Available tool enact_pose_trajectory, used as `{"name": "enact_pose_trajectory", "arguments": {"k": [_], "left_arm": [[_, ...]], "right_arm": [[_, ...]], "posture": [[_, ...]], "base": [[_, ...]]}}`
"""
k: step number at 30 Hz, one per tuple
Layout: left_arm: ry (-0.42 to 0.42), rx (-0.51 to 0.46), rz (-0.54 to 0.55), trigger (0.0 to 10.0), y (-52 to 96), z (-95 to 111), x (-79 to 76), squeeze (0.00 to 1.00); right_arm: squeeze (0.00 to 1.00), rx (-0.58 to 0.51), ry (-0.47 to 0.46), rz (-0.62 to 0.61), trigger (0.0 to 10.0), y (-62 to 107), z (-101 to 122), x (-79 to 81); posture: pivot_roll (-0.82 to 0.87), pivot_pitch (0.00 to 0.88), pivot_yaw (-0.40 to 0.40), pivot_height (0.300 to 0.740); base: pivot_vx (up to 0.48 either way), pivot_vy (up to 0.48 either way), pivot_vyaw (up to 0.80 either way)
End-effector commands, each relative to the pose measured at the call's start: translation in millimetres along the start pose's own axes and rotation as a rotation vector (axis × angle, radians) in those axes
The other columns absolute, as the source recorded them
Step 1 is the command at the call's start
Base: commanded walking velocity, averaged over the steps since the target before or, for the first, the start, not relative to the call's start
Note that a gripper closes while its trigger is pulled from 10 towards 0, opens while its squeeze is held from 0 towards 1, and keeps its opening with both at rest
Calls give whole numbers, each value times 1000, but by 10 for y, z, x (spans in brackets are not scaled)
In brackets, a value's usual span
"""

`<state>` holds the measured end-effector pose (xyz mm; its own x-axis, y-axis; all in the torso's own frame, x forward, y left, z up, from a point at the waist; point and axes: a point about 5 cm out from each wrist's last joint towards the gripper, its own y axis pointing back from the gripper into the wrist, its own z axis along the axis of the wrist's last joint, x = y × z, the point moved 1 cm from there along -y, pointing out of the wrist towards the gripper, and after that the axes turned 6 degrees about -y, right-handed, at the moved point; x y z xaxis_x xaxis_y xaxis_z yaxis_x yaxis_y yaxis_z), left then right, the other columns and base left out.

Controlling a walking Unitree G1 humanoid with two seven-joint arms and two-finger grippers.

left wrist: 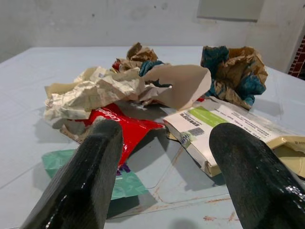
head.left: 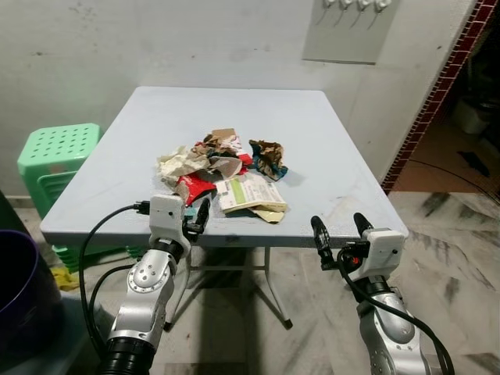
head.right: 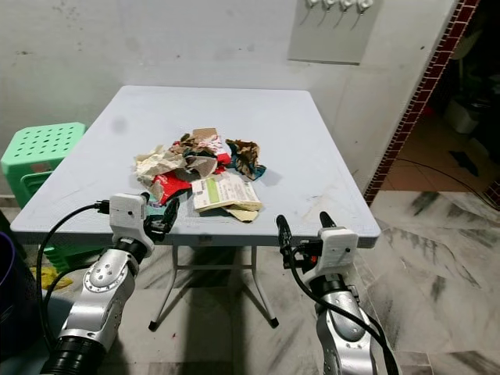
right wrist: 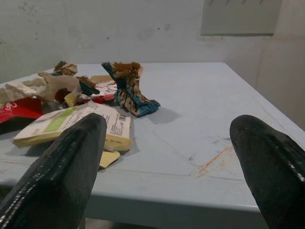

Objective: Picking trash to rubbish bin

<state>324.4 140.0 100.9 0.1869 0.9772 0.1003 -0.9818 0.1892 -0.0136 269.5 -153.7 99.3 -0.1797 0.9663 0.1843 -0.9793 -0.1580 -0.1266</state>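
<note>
Both grippers, left (head.left: 196, 219) and right (head.left: 341, 230), were held spread wide at the pale blue table (head.left: 328, 148) edge. Crumpled paper and wrapper trash (head.left: 223, 172) was heaped mid-table; the near red wrapper (left wrist: 125, 131) would best be pinched first.

Both arms raised forward: left gripper (head.left: 195, 218) and right gripper (head.left: 341, 228) (apparently level) spread.

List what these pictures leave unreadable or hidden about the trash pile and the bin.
- Dark purple bin: cut off by the left eye view's left edge, so its opening is only partly seen.
- Flattened carton: print too small to read in the eye views, blurred in the left wrist view.
- Red wrapper: partly covered by crumpled paper; lettering incomplete.
- Green wrapper: partly behind the left gripper's near finger.
- Pile's far side: hidden by the trash itself.
</note>
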Motion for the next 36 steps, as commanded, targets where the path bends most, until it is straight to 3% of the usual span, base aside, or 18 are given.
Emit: {"name": "enact_pose_trajectory", "arguments": {"k": [1, 14, 22, 23, 24, 25, 36], "left_arm": [[-7, -9, -7, 10000, -9, 38, 0, 0], [9, -15, -12, 10000, -12, 57, -11, 0], [16, -25, -12, 10000, -27, 79, -1, 0], [-10, -32, -10, 10000, -29, 82, 9, 0], [-10, -32, -10, 10000, -29, 82, 9, 0], [0, -46, -14, 10000, -31, 104, -8, 0], [12, -52, -22, 10000, -37, 141, -24, 0]], "right_arm": [[0, -18, 0, 5, 10000, 2, 61, -5], [0, -5, -4, 16, 10000, 17, 48, 2], [0, -3, -6, 23, 10000, 20, 58, 14], [0, -47, -71, 54, 10000, -1, 89, 58], [0, -47, -71, 54, 10000, -1, 89, 58], [0, 20, -7, 12, 10000, 42, -30, -49], [0, -1, -12, 44, 10000, 8, 48, 32]], "posture": [[-58, 0, -13, 740], [-61, 0, -13, 740], [-61, 0, -14, 740], [-60, 0, -14, 740], [-60, 0, -14, 740], [-60, 0, -14, 740], [-64, 0, -11, 740]], "base": [[0, 0, 0], [0, 0, 0], [264, 0, 0], [307, 0, 0], [307, 0, 0], [319, 0, 0], [321, 0, 0]]}}
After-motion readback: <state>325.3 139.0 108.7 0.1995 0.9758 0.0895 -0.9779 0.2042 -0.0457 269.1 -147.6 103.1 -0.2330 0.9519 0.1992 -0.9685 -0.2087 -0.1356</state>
